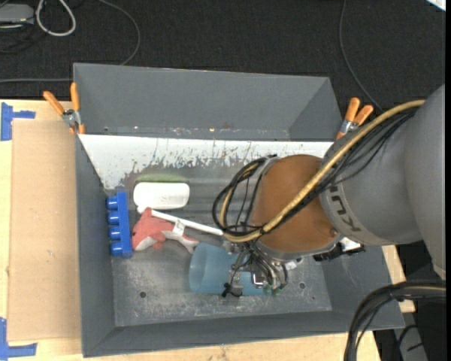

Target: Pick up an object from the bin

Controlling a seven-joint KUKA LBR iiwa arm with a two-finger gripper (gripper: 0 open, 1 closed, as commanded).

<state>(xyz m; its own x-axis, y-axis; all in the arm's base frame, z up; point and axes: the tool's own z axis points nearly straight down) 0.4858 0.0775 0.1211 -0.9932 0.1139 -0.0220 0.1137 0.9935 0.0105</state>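
My gripper [249,279] is low in the bin's front middle, under the orange wrist cover. It sits at the right edge of a translucent light blue cup [209,268] lying on its side. Whether the cup is between the fingers is hidden. A white stick-like handle [186,225] runs from the left toward the gripper, attached to a red and white piece [150,230].
A white oblong bar [161,195] with a green edge lies at the back left. A blue ridged block [119,223] stands along the left wall. The arm and its cables cover the bin's right half.
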